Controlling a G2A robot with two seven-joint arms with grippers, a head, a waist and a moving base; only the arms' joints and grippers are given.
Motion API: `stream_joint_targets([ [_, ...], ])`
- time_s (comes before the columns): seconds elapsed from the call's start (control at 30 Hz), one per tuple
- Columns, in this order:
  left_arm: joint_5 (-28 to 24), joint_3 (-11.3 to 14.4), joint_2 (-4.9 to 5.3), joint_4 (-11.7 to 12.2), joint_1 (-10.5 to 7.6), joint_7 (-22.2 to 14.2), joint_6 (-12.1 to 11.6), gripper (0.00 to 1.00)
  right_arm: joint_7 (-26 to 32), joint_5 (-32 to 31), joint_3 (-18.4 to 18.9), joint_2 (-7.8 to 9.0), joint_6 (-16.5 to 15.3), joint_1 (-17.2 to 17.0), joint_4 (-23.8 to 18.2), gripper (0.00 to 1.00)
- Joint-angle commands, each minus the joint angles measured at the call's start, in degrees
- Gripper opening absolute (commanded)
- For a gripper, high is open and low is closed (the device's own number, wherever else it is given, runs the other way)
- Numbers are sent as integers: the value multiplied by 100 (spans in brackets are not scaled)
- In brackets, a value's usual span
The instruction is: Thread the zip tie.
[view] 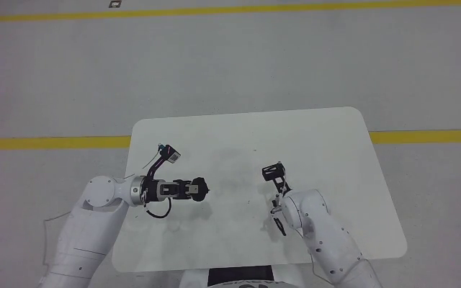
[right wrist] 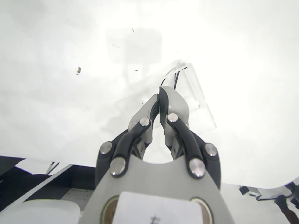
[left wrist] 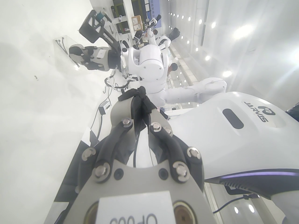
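Left gripper [left wrist: 140,108] squeezes the zip tie [left wrist: 130,94]; right gripper [right wrist: 159,99], pinched together at the clear tray, probably must open to grab it.

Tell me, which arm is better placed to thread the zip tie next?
Left, probably: the left end effector is shut on the black zip tie. The right end effector is shut, tip down at the clear tray.
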Motion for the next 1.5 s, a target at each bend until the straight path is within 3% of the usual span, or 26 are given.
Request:
stream_joint_targets([
  [0.0, 0, 0, 0, 0, 0, 0, 0, 0, -31, 166, 159, 15, -27, -76, -178, 0],
  [0.23, 0, 0, 0, 0, 0, 0, 0, 0, -392, 1070, 838, 68, -78, -498, -889, 0],
  [0.43, 0, 0, 0, 0, 0, 0, 0, 0, -679, 1687, 1231, 108, -204, -788, -1130, 0],
  [0.6, 0, 0, 0, 0, 0, 0, 0, 0, -1069, 2616, 1572, 116, -234, -997, -1290, 0],
  [0.9, 0, 0, 0, 0, 0, 0, 0, 0, -1158, 2726, 1599, 114, -230, -1012, -1295, 0],
  [1.07, 0, 0, 0, 0, 0, 0, 0, 0, -2134, 3693, 1713, 71, -31, -1275, -1431, 0],
  [1.17, 0, 0, 0, 0, 0, 0, 0, 0, -2874, 4438, 1835, 44, -110, -1568, -1635, 0],
  [1.3, 0, 0, 0, 0, 0, 0, 0, 0, -3897, 5347, 1859, 1, -385, -2012, -1822, 0],
  [1.47, 0, 0, 0, 0, 0, 0, 0, 0, -4811, 5505, 1479, -17, -908, -2512, -1910, 0],
])
